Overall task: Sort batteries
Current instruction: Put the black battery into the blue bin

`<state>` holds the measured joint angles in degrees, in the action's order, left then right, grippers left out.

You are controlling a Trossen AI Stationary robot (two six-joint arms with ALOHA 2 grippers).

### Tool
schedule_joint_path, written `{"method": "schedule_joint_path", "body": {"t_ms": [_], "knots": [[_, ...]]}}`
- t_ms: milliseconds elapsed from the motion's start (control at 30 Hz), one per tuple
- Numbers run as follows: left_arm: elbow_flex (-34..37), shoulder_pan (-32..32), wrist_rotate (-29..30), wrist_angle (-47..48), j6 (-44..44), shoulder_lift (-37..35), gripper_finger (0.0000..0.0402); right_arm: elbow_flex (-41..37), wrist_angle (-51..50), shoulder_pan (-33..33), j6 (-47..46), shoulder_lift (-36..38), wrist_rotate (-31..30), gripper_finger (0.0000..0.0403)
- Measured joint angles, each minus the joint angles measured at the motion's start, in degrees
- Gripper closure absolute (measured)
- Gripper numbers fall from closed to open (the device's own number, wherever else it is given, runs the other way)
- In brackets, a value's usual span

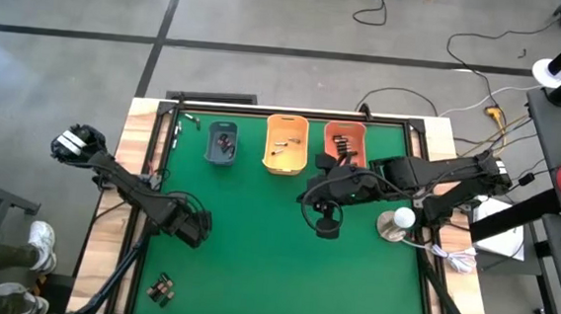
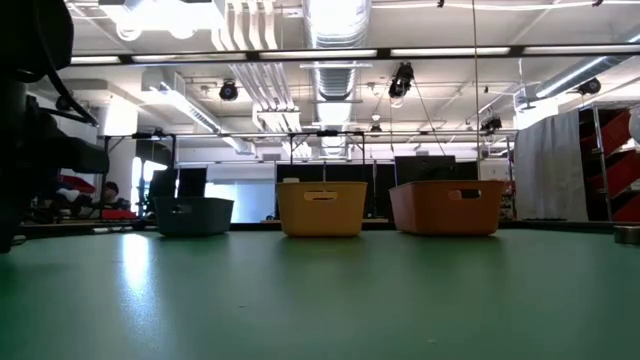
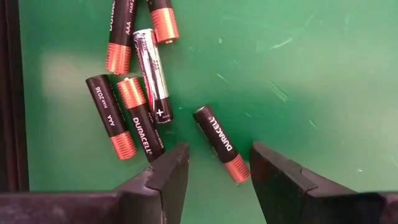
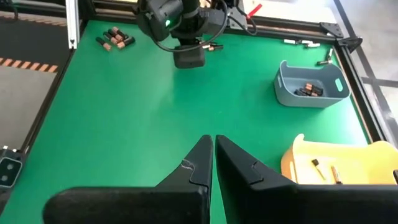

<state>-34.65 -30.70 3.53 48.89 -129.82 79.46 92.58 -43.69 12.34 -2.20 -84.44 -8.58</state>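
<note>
Several batteries lie flat on the green mat under my left gripper (image 3: 219,148). Most are black with a copper end, and one is silvery (image 3: 151,71). The gripper (image 1: 191,228) points down near the table's left edge and is open. Its fingers stand on either side of the copper end (image 3: 236,168) of one black battery (image 3: 214,134), and I see no touch. In the high view the gripper hides this group. My right gripper (image 4: 213,140) is shut with nothing in it. It hangs high over the mat in front of the orange bin (image 1: 327,225).
Three bins stand in a row at the far edge: grey-blue (image 1: 221,143), yellow (image 1: 285,143) and orange (image 1: 344,145), each with batteries inside. Another small group of batteries (image 1: 160,287) lies near the front left corner. A few lie in the far left corner (image 1: 192,121).
</note>
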Motion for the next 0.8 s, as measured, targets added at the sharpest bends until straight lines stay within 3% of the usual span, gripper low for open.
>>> {"method": "schedule_joint_path", "body": {"t_ms": [167, 433, 600, 800], "knots": [[0.19, 0.11, 0.46, 0.14, 0.98, 0.44, 0.0267, 0.00, 0.01, -0.02, 1.72, 0.00, 0.00, 0.0390], [-0.03, 0.13, 1.73, -0.60, 2.40, 1.84, 0.0387, 3.04, -3.89, 0.00, 4.60, 2.14, 1.54, 0.0390], [-3.00, 0.34, 2.69, 1.75, 2.77, 2.13, 0.0381, 8.82, -8.45, -0.06, 6.36, 3.93, 1.01, 0.0390], [-10.01, 3.75, 10.92, 2.27, 9.80, -0.17, 0.0390, 14.85, -9.43, -0.68, 12.55, 6.53, 0.87, 0.0390]]}}
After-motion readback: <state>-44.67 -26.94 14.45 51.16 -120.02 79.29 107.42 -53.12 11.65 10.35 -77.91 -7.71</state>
